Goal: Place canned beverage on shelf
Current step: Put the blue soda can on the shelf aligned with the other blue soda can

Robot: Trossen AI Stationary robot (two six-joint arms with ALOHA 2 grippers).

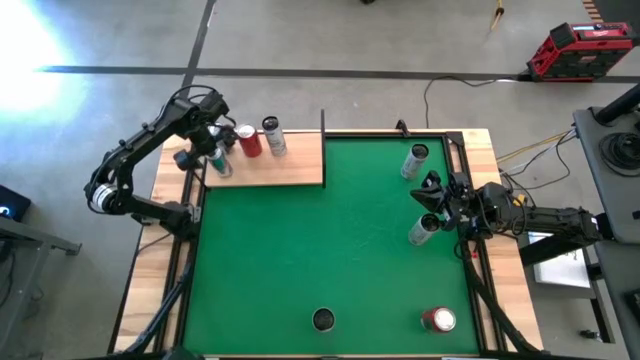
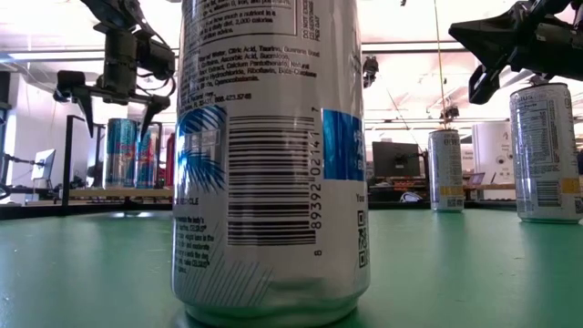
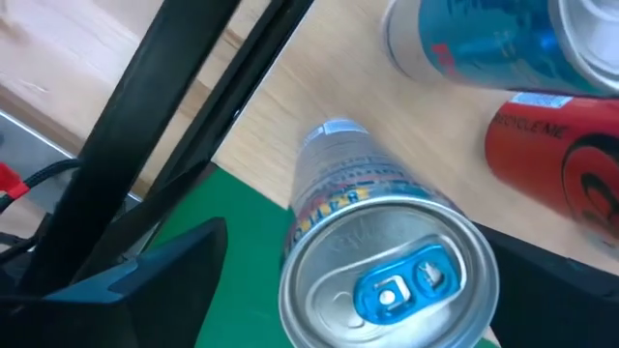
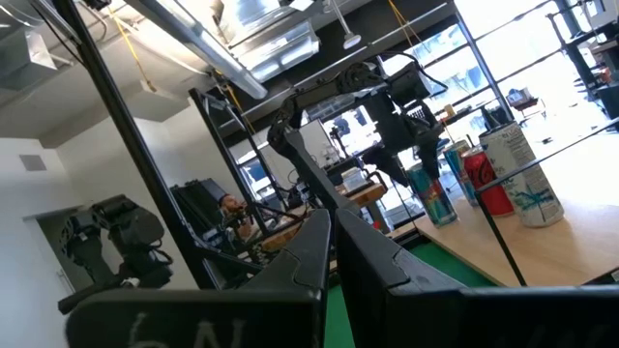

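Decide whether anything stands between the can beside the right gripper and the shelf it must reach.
Nothing visible does. Only bare green mat lies between the can beside the right gripper and the shelf. Four cans stand at the shelf's left end, under the left gripper, leaving its right part free.

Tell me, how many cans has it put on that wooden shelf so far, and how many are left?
Four cans stand on the shelf: a red can, a white can and two teal cans. The left pincer hangs open over a teal one, seemingly just released. Four more wait on the green mat; the right pincer sits shut beside two of them.
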